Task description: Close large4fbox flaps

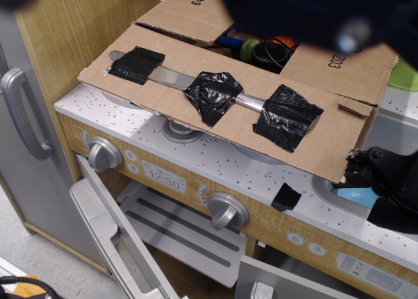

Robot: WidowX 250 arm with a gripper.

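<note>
The large4fbox point(189, 13) stands open on a toy stove top, with small green, orange and black items point(261, 49) inside. Its long front flap point(157, 98) hangs out over the counter and carries a metal strip point(171, 79) under three black tape patches point(213, 95). The right flap point(320, 74) shows "Z03"; the rest of its print is hidden by my blurred dark arm point(313, 15), which crosses the top of the view. My black gripper point(366, 172) is at the long flap's lower right corner, touching or just under it. Its jaws cannot be made out.
The speckled stove counter point(215, 160) has two silver knobs point(104, 154) and a clock panel. An open oven door point(108, 230) juts out below. A grey fridge door with a handle point(19, 113) is at left. A blue bowl point(360, 196) lies in the sink at right.
</note>
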